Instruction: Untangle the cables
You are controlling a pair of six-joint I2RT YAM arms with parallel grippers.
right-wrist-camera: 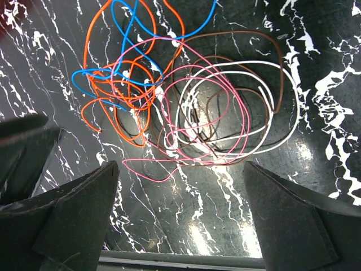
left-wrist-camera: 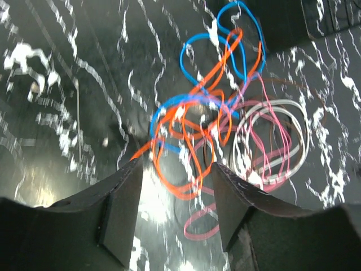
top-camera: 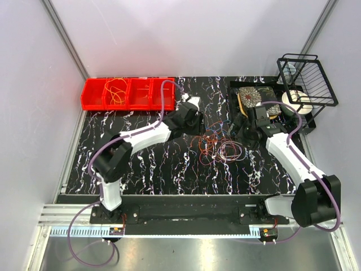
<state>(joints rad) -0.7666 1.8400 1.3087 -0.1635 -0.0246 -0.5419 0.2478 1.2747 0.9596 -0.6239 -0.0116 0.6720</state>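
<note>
- The cables (top-camera: 220,144) lie knotted mid-table, just off the left gripper (top-camera: 193,117) at its 4 o'clock and at 9 o'clock from the right gripper (top-camera: 248,132).
- Left wrist view: the left gripper's (left-wrist-camera: 177,169) jaws stand moderately apart and hold nothing, with an orange wire (left-wrist-camera: 169,182) looping right into the gap. If they close here, I'd expect them to trap two orange strands at once, and maybe the pink strand low in the gap as well.
- The blue wire (left-wrist-camera: 189,45) threads through the orange at 12 o'clock, so a straight pull likely cinches that crossing tighter.
- The right gripper (right-wrist-camera: 179,165) is spread wide and empty, hovering over the pink wire (right-wrist-camera: 146,175) and white wire (right-wrist-camera: 293,107). With nothing pinning the heap, the whole bundle could drag along the table (top-camera: 141,164) as one lump.
- The brown wire (right-wrist-camera: 276,68) is dark against the marbled top and easy to snag unnoticed.
- The two grippers sit close across the tangle, so a collision is possible if both dive in.
- The left wrist picture is blurred, so I cannot tell exact strand order.
</note>
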